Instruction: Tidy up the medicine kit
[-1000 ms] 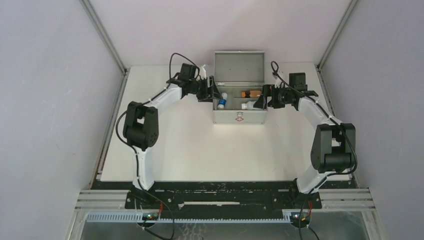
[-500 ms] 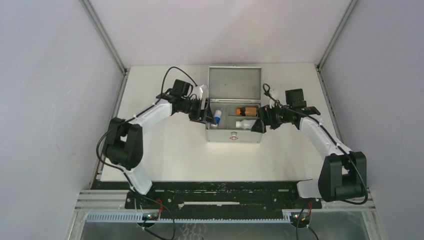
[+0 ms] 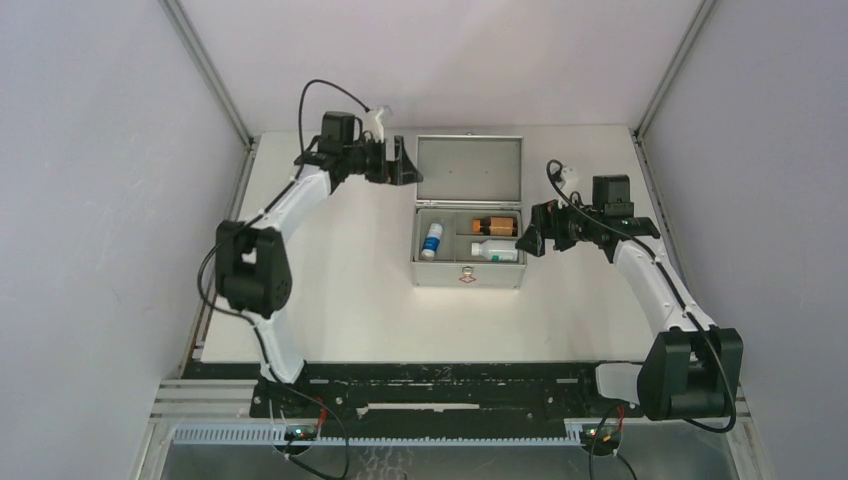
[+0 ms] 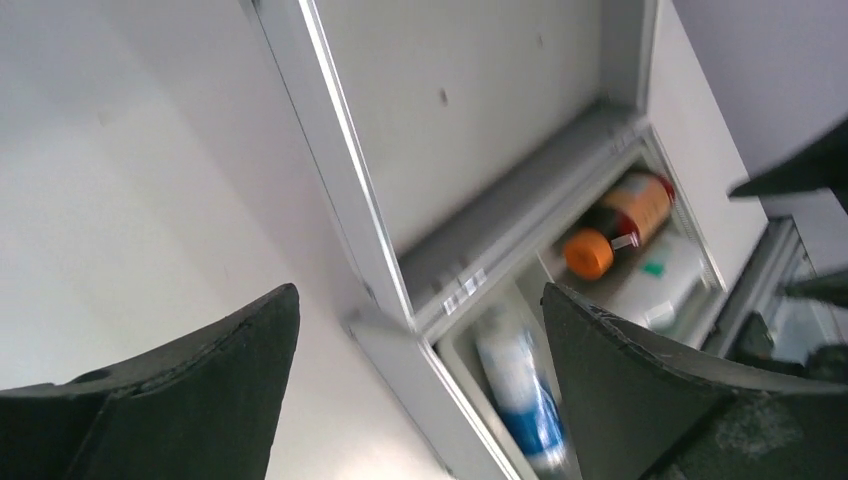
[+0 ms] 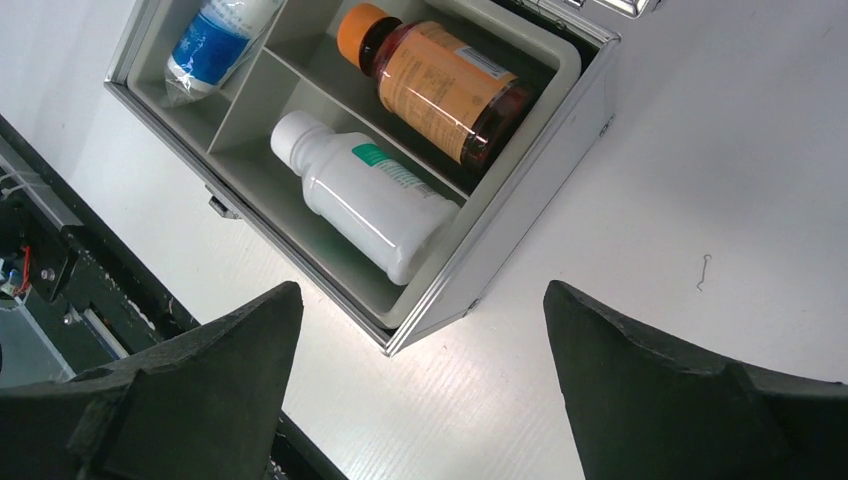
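The kit (image 3: pixel 440 276) sits mid-worktop, toward the back, lid (image 3: pixel 470 170) up & open. Inside it looks sorted: blue btl (image 3: pixel 432 240) lies in the kit's left compartment, amber btl (image 3: pixel 496 225) w/ orange cap in the right-back one, white btl (image 3: pixel 495 250) in the right-front one. Each lies flat in its own slot, none poking over the rim. No loose items seen on the worktop (image 3: pixel 340 300) round the kit, so packing is prob. done. Left to do, I'd say: drop the lid & latch it. That's not yet begun, as the lid stands upright. L fingers (image 3: pixel 403 165) are spread wide w/ nothing held, off the kit's back-left corner beside the lid's left edge. Whether they touch the lid I can't tell, as the wrist view is blurred. R fingers (image 3: pixel 528 240) are also spread wide & empty, just off the kit's right wall, near but apart. L is nearer the lid, so prob. the one to tip it down.
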`<state>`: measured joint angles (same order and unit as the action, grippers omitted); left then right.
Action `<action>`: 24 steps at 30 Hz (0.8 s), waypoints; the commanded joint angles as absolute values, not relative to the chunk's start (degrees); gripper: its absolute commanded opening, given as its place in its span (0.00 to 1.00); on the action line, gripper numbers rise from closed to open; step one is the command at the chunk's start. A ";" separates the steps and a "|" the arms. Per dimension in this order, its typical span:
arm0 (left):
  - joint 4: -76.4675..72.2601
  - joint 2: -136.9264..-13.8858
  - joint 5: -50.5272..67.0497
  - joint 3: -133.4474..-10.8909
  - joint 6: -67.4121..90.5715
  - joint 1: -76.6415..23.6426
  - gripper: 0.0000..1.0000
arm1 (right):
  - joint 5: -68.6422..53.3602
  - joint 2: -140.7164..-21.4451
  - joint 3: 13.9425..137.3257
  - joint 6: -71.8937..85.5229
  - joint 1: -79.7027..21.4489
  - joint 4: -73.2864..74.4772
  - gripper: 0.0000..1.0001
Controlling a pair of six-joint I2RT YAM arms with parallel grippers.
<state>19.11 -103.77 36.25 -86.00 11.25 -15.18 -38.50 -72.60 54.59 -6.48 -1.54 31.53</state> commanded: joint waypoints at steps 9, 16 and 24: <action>12.92 -123.56 44.82 -109.92 17.45 -15.39 0.94 | -37.40 -68.58 56.43 -7.74 -1.72 29.74 0.90; 6.40 -119.88 59.38 -107.00 19.14 -15.43 0.86 | -35.84 -67.59 56.00 -8.09 -1.67 29.35 0.89; 12.90 -109.38 65.52 -101.92 8.94 -15.37 0.87 | -34.73 -65.62 55.99 -8.77 -1.63 29.43 0.89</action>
